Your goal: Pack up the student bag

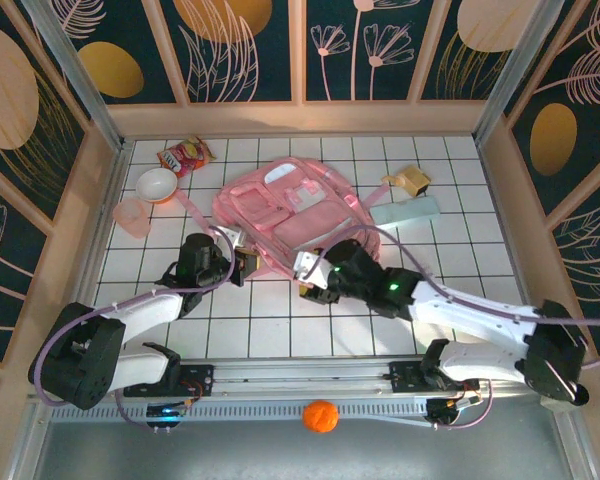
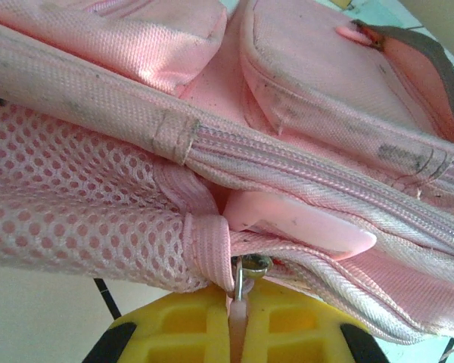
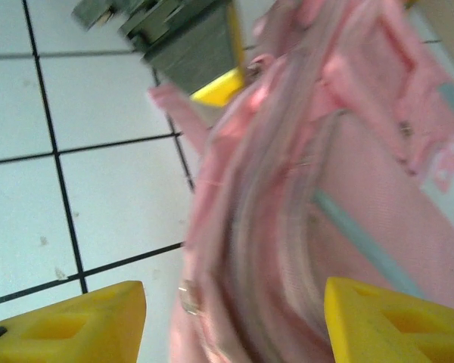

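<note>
The student bag (image 1: 285, 215), a large light-pink backpack, lies flat in the middle of the tiled table. At its near left corner my left gripper (image 1: 242, 262) is shut, and its yellow fingers (image 2: 174, 333) pinch a pink zipper pull (image 2: 240, 306) hanging from a metal slider (image 2: 251, 265) below the mesh side pocket (image 2: 68, 197). My right gripper (image 1: 310, 276) sits at the bag's near edge. It stands open (image 3: 234, 321), with the blurred pink zipper seam (image 3: 265, 249) between its wide-apart fingers and touching neither.
A snack packet (image 1: 185, 155), a white bowl (image 1: 157, 184) and a pink cup (image 1: 132, 215) lie at the back left. A pale teal case (image 1: 405, 211) and a tan object (image 1: 408, 180) sit right of the bag. An orange ball (image 1: 321, 415) rests on the near rail.
</note>
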You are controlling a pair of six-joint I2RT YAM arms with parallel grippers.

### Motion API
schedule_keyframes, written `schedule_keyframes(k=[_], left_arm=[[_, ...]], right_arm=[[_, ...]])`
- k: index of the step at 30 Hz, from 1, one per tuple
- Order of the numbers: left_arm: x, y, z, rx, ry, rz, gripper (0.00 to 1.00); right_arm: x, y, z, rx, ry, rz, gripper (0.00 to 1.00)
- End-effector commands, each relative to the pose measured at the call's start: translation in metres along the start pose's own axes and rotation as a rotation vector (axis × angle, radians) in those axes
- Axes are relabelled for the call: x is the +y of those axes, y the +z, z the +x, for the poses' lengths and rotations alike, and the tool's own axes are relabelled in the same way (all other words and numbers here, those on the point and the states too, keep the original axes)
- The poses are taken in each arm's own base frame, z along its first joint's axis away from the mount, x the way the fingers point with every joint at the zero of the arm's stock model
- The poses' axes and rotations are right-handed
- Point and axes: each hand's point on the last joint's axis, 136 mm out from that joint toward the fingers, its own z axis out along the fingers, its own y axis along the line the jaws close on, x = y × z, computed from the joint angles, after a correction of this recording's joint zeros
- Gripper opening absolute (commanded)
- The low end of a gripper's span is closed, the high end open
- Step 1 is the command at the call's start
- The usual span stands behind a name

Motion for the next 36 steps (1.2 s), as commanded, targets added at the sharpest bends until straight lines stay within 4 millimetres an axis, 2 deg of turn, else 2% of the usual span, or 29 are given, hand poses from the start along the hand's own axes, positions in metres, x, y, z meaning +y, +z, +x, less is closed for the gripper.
schedule_keyframes(k=[1, 4, 6, 7, 10, 12, 15, 19, 23, 31, 34, 36], left_arm=[[-0.017, -0.002, -0.037, -0.097, 0.037, 0.061, 0.0], [-0.013, -0.001, -0.034, -0.081, 0.042, 0.043, 0.0], [-0.014, 0.0, -0.03, -0.069, 0.057, 0.051, 0.0], [-0.014, 0.0, -0.028, -0.063, 0.063, 0.055, 0.0], [-0.015, 0.002, -0.019, -0.037, 0.084, 0.068, 0.0], [-0.02, 0.001, -0.016, -0.023, 0.103, 0.097, 0.0], [-0.035, -0.001, -0.015, -0.017, 0.127, 0.185, 0.0], [-0.048, -0.002, -0.014, -0.005, 0.142, 0.259, 0.0], [-0.065, -0.002, -0.016, -0.003, 0.164, 0.336, 0.0], [-0.116, 0.013, -0.023, 0.019, 0.22, 0.498, 0.0], [-0.136, 0.01, -0.032, -0.022, 0.217, 0.562, 0.0], [-0.14, 0.008, -0.035, -0.043, 0.208, 0.575, 0.0]], right_arm=[[-0.002, 0.013, 0.0, 0.037, -0.024, 0.053, 0.65], [-0.004, 0.02, 0.021, 0.109, -0.04, 0.082, 0.65], [-0.017, 0.021, 0.032, 0.132, -0.029, 0.151, 0.6], [-0.023, 0.022, 0.032, 0.125, -0.01, 0.169, 0.54], [-0.039, 0.018, 0.016, 0.03, 0.071, 0.176, 0.27], [-0.052, 0.013, 0.001, -0.049, 0.137, 0.17, 0.01], [-0.075, 0.007, -0.015, -0.139, 0.234, 0.198, 0.0], [-0.099, 0.006, -0.019, -0.165, 0.316, 0.282, 0.0], [-0.102, 0.017, -0.022, -0.181, 0.369, 0.287, 0.0], [-0.11, 0.042, -0.037, -0.224, 0.433, 0.298, 0.0], [-0.11, 0.05, -0.035, -0.23, 0.429, 0.293, 0.0], [-0.109, 0.054, -0.034, -0.238, 0.425, 0.27, 0.0]])
